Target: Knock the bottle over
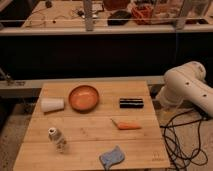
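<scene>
- I see the bottle (57,140) standing upright near the front-left corner of the wooden table (90,137), whitish cap on top and clear body below.
- Bare wood lies on every side of it; nothing touches it.
- Nearest behind it, towards the back-left of the table, a white tapered cup (52,104) lies on its side, apart from the bottle.
- Just beside the cup, to its right, sits an orange bowl (83,97), upright and open to the camera.
- To the bottle's right, at the front edge of the table, lies a crumpled blue-grey cloth (112,157), well apart from it.
- Farther right, past the middle of the table, a carrot (127,125) lies flat with its thin tip pointing left.
- Behind the carrot a black cylinder (131,102) lies on its side, level with the bowl.
- Between the bottle and the table's right side, the carrot and the cloth are the only things on the wood.
- The white arm (187,87) stands off the table's right edge, beyond its back-right corner, and runs out of my view to the right.
- The gripper sits somewhere past that edge, out of my view, so I cannot tell how it stands.
- Black cables (182,142) loop on the floor below the arm.
</scene>
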